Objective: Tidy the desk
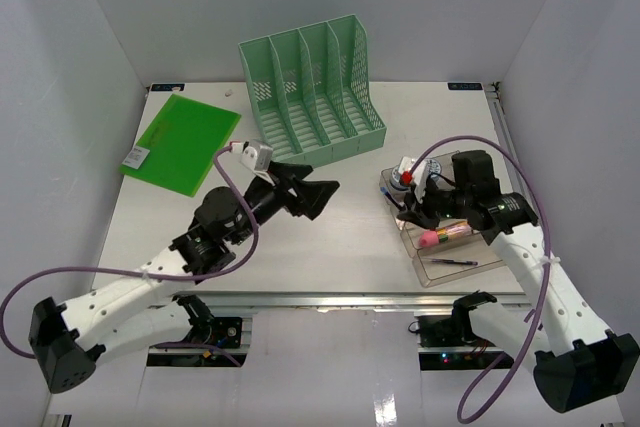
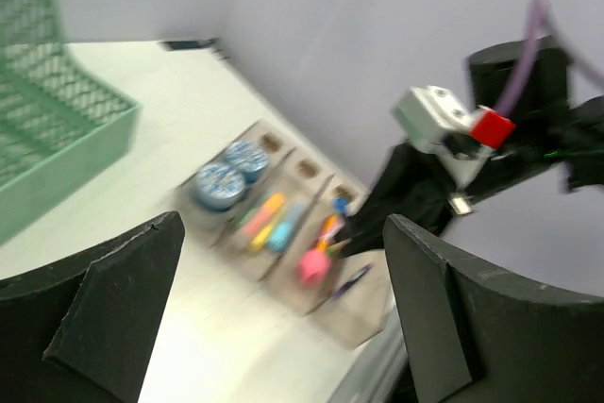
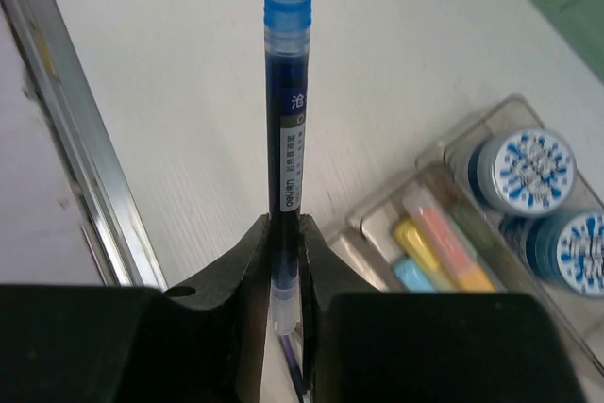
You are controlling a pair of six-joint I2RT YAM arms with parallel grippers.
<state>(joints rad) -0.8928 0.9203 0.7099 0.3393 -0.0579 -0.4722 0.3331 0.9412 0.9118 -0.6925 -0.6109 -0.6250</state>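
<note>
The desk (image 1: 340, 237) is a white tabletop with a metal front rail (image 3: 66, 129). My right gripper (image 3: 284, 233) is shut on a blue pen (image 3: 286, 110), which sticks out forward past the fingertips. In the top view it (image 1: 412, 209) hovers over the left side of a clear stepped tray (image 1: 470, 272) at the desk's right. The tray holds highlighters (image 3: 429, 233), two blue-lidded jars (image 3: 521, 172), a pink item (image 1: 432, 238) and a dark pen (image 1: 453, 262). My left gripper (image 1: 315, 197) is open and empty above the desk's middle, facing the tray (image 2: 363, 323).
A green slotted file rack (image 1: 315, 87) stands at the back centre; its corner shows in the left wrist view (image 2: 47, 139). A flat green folder (image 1: 182, 142) with a small white label lies at the back left. White walls enclose the desk.
</note>
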